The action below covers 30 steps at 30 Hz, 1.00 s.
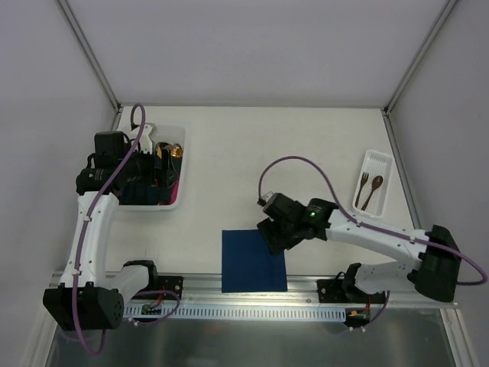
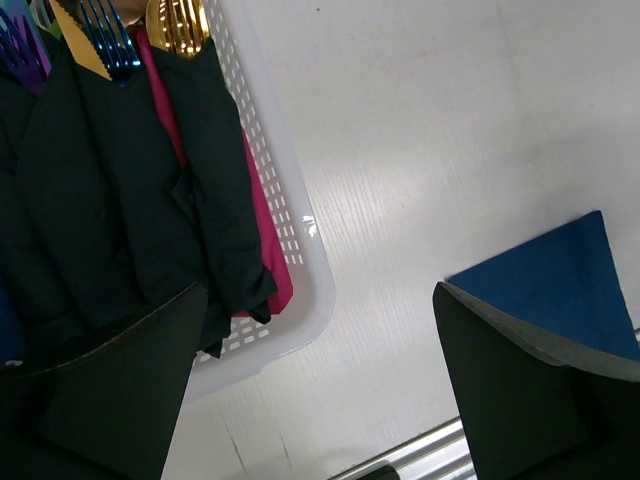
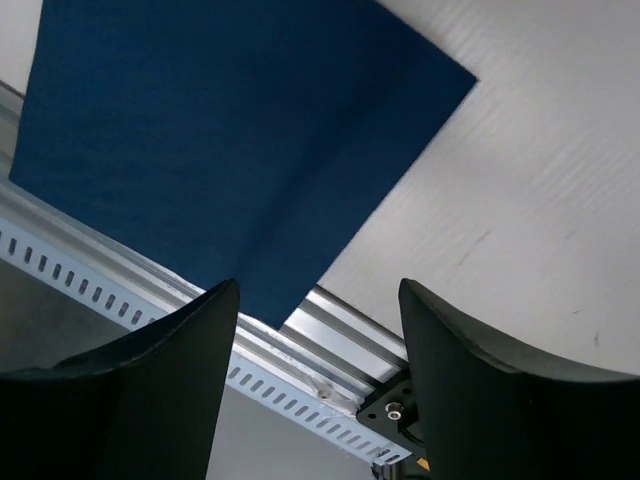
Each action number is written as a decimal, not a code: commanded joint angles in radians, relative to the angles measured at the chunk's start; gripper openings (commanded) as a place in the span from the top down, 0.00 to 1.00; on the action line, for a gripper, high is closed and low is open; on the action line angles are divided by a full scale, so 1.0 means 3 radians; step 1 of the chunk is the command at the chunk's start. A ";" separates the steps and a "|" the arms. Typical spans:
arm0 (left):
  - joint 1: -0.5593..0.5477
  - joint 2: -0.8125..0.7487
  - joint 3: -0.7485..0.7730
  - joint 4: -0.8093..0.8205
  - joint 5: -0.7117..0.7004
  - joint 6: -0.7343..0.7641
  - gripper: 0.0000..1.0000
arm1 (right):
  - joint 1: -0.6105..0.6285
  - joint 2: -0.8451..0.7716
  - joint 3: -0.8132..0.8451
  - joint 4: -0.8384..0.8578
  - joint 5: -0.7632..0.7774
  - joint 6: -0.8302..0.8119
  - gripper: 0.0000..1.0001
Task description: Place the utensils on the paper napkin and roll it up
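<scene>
The paper napkin [image 1: 248, 264] [image 3: 220, 140] [image 2: 560, 275] is a dark navy square lying flat at the table's near edge, its front lapping over the metal rail. My right gripper [image 1: 273, 238] [image 3: 318, 385] hovers open over the napkin's right corner, with nothing between its fingers. Two utensils, a bronze-brown fork [image 1: 361, 187] and spoon [image 1: 374, 191], lie in a small white tray [image 1: 380, 155] at the far right. My left gripper [image 1: 157, 180] [image 2: 320, 400] stands wide open and holds nothing at the edge of a white basket [image 1: 157, 210] [image 2: 310, 300].
The basket holds dark cloths [image 2: 120, 200], a magenta-pink napkin [image 2: 265, 250] and more cutlery: a gold head [image 2: 178, 22] [image 1: 174, 150], a blue fork [image 2: 105, 40], a purple one [image 2: 20, 50]. The aluminium rail [image 1: 252, 302] [image 3: 330, 330] runs along the near edge.
</scene>
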State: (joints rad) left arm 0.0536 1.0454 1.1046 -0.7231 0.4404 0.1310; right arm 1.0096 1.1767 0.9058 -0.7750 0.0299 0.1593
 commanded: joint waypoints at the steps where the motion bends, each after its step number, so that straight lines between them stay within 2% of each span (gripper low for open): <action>1: 0.0031 0.0053 0.0209 -0.0064 0.0147 -0.0140 0.01 | 0.0524 0.0463 0.0299 0.0006 0.0487 0.0287 0.33; 6: 0.0097 0.0135 0.0240 -0.0090 0.0362 -0.0120 0.01 | 0.0802 0.1342 0.0656 0.0082 0.0550 0.0012 0.38; 10: 0.0128 0.0171 0.0255 -0.0095 0.0414 -0.0099 0.01 | 0.0838 0.1671 0.0800 0.0180 0.0463 -0.0152 0.40; 19: 0.0271 0.0212 0.0266 -0.0090 0.0562 -0.0069 0.01 | 0.0818 0.2040 0.0708 0.0461 0.0232 -0.0280 0.42; 22: 0.0327 0.0227 0.0260 -0.0090 0.0608 -0.0043 0.01 | 0.0741 0.2101 0.0688 0.0461 0.0177 -0.0505 0.42; 30: 0.0522 0.0350 0.0301 -0.0090 0.0837 0.0013 0.01 | 0.0184 0.2106 0.0800 0.0451 0.0140 -0.1435 0.44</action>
State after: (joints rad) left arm 0.1802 1.1358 1.1564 -0.7467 0.6220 0.1184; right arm 1.1160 1.7901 1.1191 -0.6491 0.0441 -0.1188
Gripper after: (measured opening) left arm 0.987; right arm 0.565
